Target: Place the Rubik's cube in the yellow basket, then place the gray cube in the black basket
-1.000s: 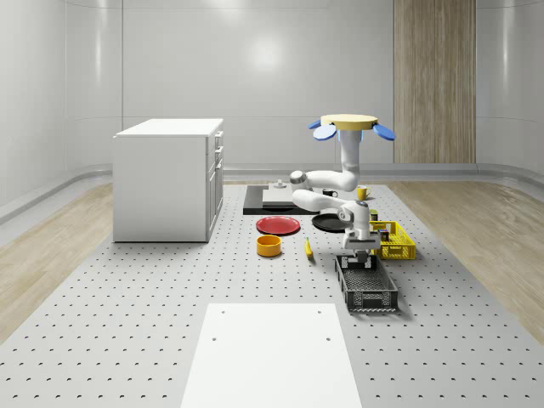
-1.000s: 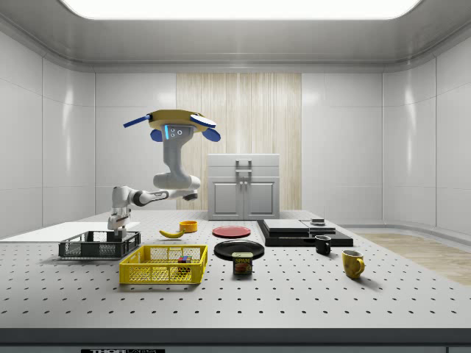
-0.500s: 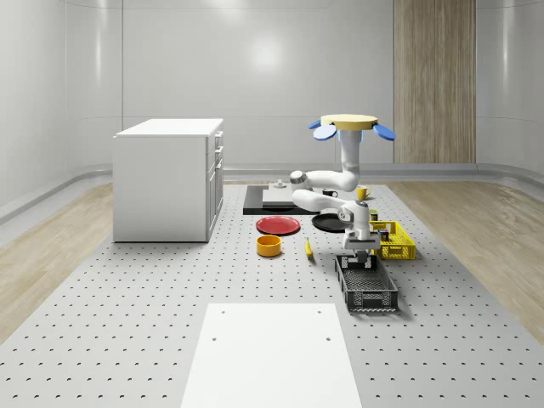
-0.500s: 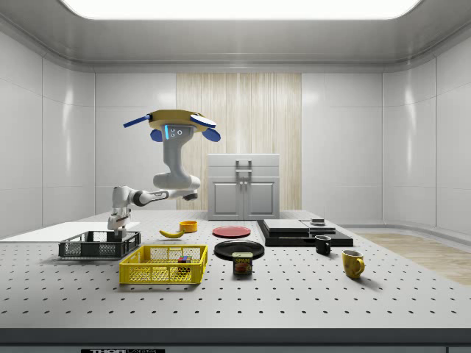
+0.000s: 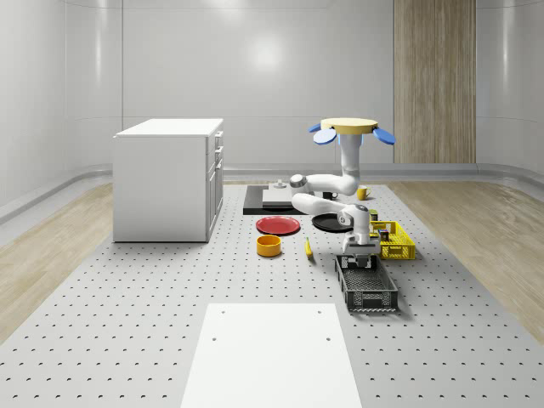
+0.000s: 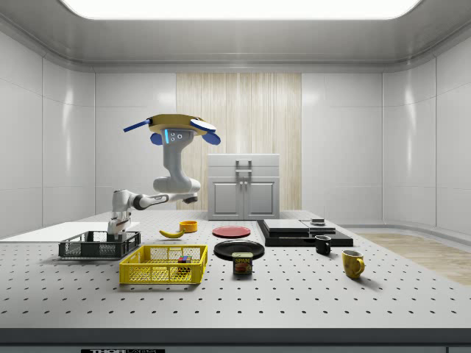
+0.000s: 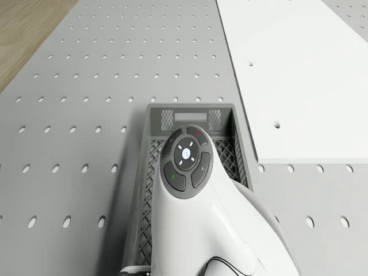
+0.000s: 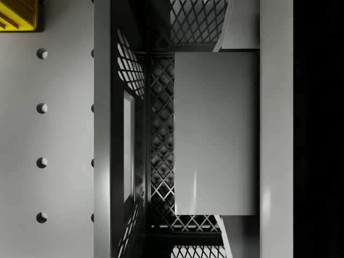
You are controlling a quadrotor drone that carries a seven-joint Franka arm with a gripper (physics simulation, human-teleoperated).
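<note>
Whole-scene view: saw the drone [image 5: 351,127] hovering high above the desk [image 5: 127,289], over its middle part near the yellow basket [image 5: 398,246]. Followed the white arm [image 5: 327,183] down and forward from it to the hand [image 5: 358,262], pointed straight down at the far end of the black basket [image 5: 374,297], about level with its rim. Found the two baskets just beside each other, the yellow one toward this view's right and farther back. Noted a red plate [image 5: 278,225], an orange bowl [image 5: 269,246] and a white cabinet [image 5: 168,178] off to this view's left.

Side view: saw the drone hanging clear of the desk, roughly above the yellow basket and the banana [image 6: 171,233]. Traced the arm out to this view's left, with the hand dipped into the black basket at its right end. Spotted the Rubik's cube [image 6: 184,259] lying inside the yellow basket, near its right wall.

Drone view: looked down past the arm's wrist into the black basket, with a white sheet [image 7: 299,75] on the desk alongside it.

Wrist view: found the gray cube [image 8: 215,134] inside the black basket, close under the camera, framed by mesh walls. Could not tell whether the hand was gripping it or open.
</note>
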